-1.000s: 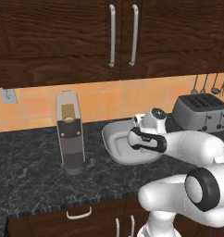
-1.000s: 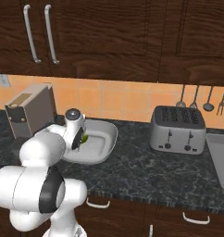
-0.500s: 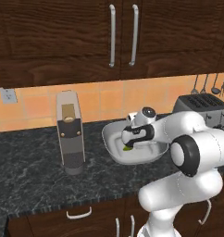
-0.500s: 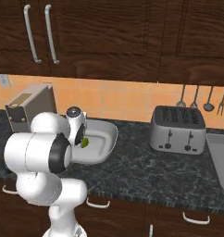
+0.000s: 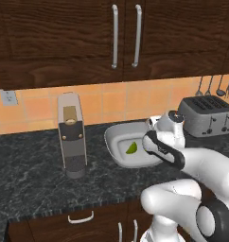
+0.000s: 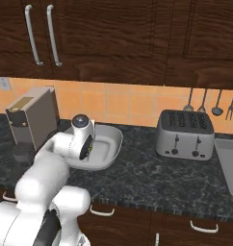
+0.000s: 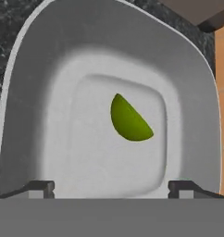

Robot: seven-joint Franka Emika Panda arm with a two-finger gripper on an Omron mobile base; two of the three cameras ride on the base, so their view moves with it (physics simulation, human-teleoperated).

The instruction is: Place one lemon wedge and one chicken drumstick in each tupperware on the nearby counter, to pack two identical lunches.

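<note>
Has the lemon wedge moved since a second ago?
Yes. The yellow-green lemon wedge was up by the gripper above the bowl-like tupperware; now it lies on that container's floor, clear of the open jaws.

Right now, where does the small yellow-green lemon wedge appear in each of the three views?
Left base view: the yellow-green lemon wedge lies right of centre, just left of the arm.
Right base view: the white arm hides the spot, so I cannot locate it.
Hand view: the wedge lies near the centre.
Shared landmark: the rounded-square pale grey tupperware that holds it.
</note>
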